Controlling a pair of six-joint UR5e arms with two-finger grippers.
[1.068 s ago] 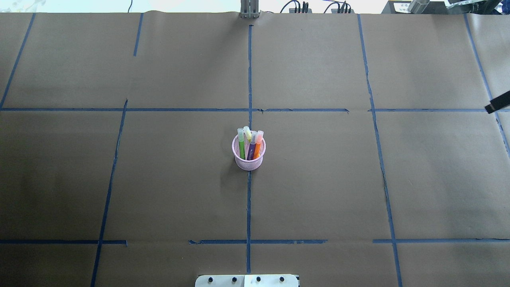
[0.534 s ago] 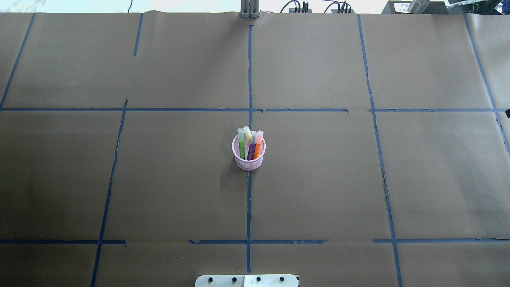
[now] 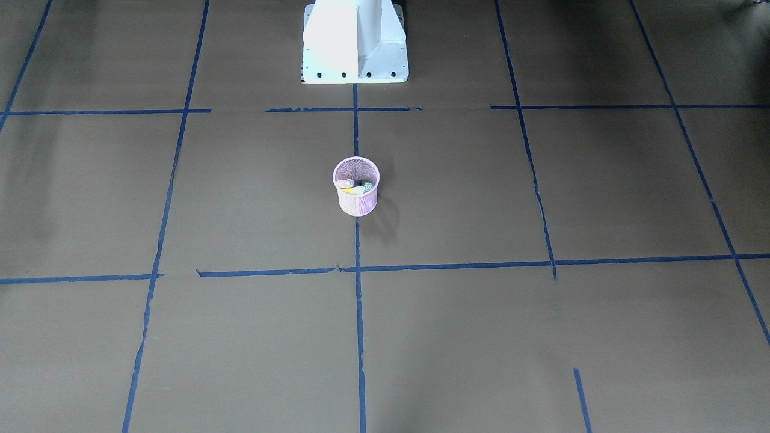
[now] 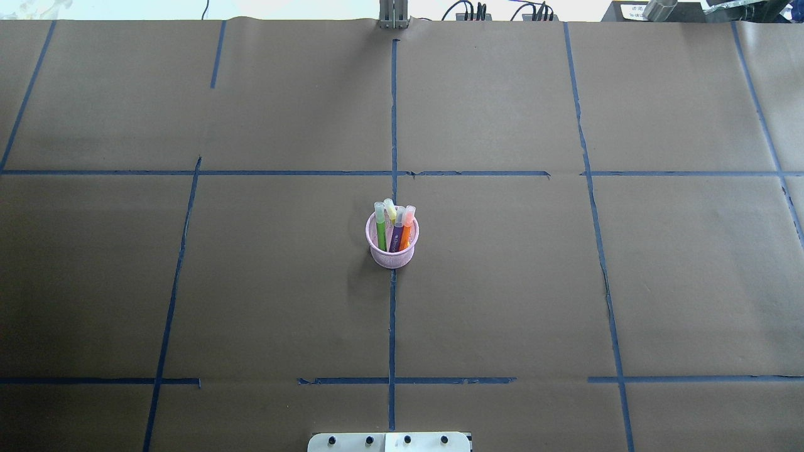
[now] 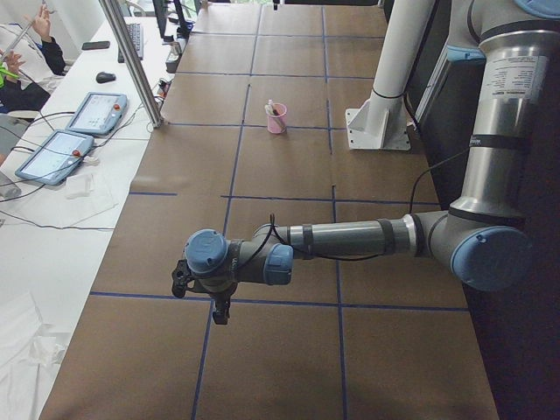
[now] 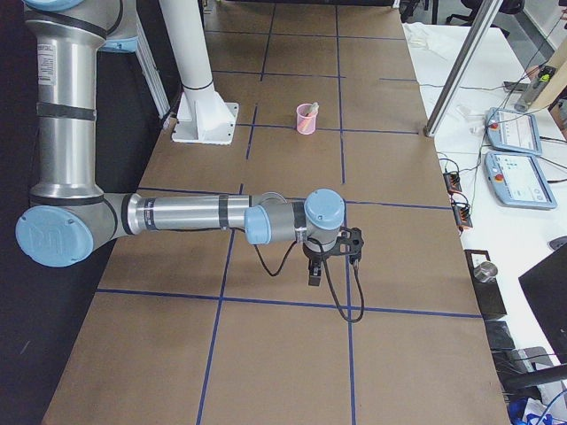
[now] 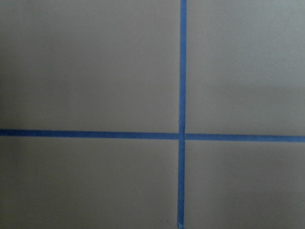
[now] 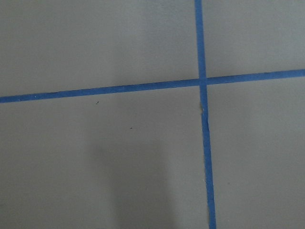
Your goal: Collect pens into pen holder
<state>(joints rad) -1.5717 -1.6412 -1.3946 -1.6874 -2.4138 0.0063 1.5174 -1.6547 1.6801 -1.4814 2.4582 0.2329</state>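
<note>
The pink wire-mesh pen holder stands upright at the middle of the table, right on the central line of blue tape that runs across the brown paper, and in front of the robot's white pedestal. All the pens are inside it, leaning toward the far side with their pale caps above the rim: the green pen on the left, the purple pen in the middle and the orange pen on the right. A yellowish cap pokes up between the green and the purple ones; its barrel is hard to make out. The purple barrel carries a pale patch that may be print, too small to read. The left gripper hangs fingers-down over a tape crossing near the table's left end, well apart from the holder, on an arm stretched out low and level. The right gripper hangs likewise toward the right end, well apart from the holder. Both appear only in the side views, so I cannot tell whether their fingers are parted or together. Each wrist camera sees just paper and a tape cross. Two teach pendants lie on the side bench, their screen text unreadable.
</note>
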